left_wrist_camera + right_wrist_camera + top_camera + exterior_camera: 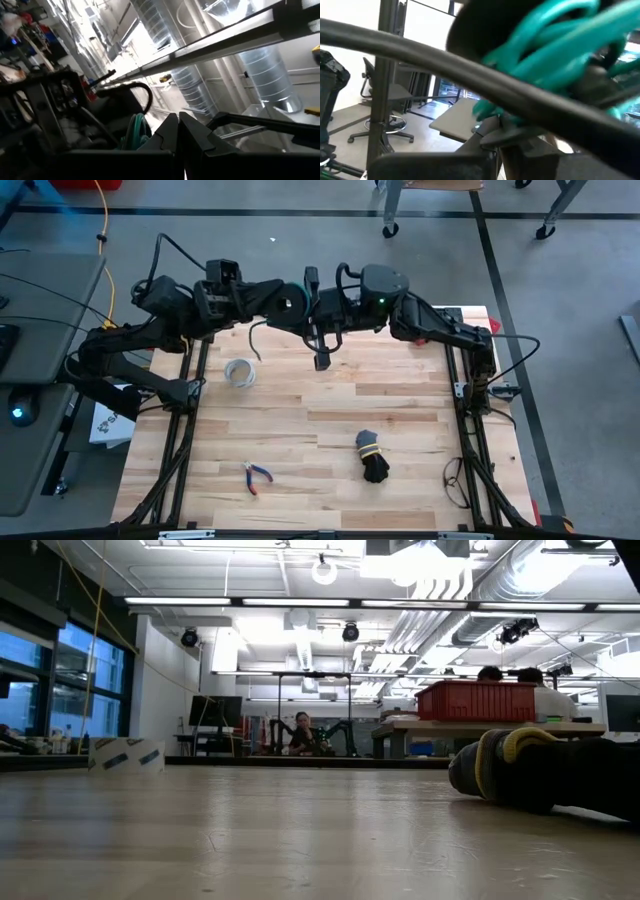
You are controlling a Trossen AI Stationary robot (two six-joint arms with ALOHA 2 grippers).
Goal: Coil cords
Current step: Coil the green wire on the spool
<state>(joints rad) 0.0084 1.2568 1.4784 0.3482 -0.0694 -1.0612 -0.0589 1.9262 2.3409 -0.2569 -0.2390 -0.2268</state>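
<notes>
Green glossy cord (545, 45) looped in round coil against closed right hand (495, 137); left hand (178, 131) closed.

The table (320, 405) is pale wood in butcher-block strips, light tan with slightly darker planks among them. Both arms are black; the right arm carries a small green light (381, 303). The cord (555, 45) shows as bright teal-green loops in the right wrist view, and as duller green in the left wrist view. The ring (239, 372) is pale grey-white. The pliers (256, 477) have red handles, perhaps with some blue. The rolled glove (373, 459) is black and grey with a yellow band. The floor is grey with dark lines. The bin (478, 700) in the room beyond is red.
</notes>
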